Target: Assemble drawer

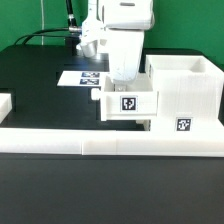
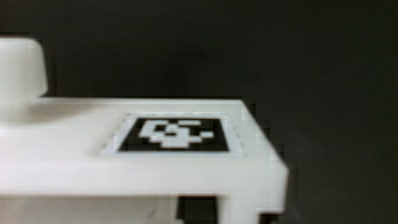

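A small white drawer tray [image 1: 128, 103] with a square tag on its front is held over the table's middle, against the side of the large white housing [image 1: 185, 90] on the exterior view's right. My gripper [image 1: 122, 82] reaches down from above onto the tray's rear wall. In the wrist view the tray [image 2: 178, 170] and its tag [image 2: 178, 133] take up the lower left of the picture. My gripper [image 2: 233, 212] shows two dark fingertips [image 2: 199, 206] with the white wall between them, shut on it. The tray is held clear of the table.
A long low white rail [image 1: 100, 140] runs across the table. The marker board [image 1: 78, 77] lies behind the arm. Another white part [image 1: 4, 103] is cut off at the exterior view's left edge. A blurred white shape [image 2: 18, 65] is the tray's own knob.
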`<state>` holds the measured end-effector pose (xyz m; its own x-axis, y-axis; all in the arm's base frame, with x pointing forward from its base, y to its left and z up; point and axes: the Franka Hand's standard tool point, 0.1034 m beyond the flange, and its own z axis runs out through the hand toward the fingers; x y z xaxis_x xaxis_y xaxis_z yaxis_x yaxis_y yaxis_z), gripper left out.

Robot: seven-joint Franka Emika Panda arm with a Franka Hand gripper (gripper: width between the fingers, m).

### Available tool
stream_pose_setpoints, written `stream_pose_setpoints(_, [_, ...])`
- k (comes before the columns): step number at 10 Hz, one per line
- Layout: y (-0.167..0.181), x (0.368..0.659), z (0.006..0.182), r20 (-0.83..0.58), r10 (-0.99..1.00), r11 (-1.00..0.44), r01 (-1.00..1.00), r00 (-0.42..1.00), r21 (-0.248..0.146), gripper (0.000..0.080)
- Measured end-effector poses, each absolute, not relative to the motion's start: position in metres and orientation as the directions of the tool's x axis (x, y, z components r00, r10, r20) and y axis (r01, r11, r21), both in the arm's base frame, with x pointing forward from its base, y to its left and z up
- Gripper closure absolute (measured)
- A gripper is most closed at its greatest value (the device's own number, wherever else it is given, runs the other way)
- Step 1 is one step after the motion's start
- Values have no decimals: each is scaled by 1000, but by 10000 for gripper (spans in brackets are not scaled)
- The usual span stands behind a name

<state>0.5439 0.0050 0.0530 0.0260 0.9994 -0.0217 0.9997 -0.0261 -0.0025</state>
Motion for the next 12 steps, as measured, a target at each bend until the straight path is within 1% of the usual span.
stream_pose_setpoints(1, [5, 543, 52, -29, 1000, -3, 1000, 3, -4, 755])
stream_pose_setpoints(5, [7, 544, 52, -32, 999, 9, 1000, -9, -5, 755])
stream_pose_setpoints(6, [9, 544, 52, -28, 1000, 12, 1000, -12, 8, 755])
stream_pose_setpoints(9, [10, 545, 51, -28, 1000, 10, 1000, -10, 8, 755])
stream_pose_setpoints(10, [12, 546, 51, -33, 999, 2, 1000, -2, -1, 755])
stream_pose_setpoints(12, [12, 545, 51, -30, 999, -30, 999, 30, 12, 755])
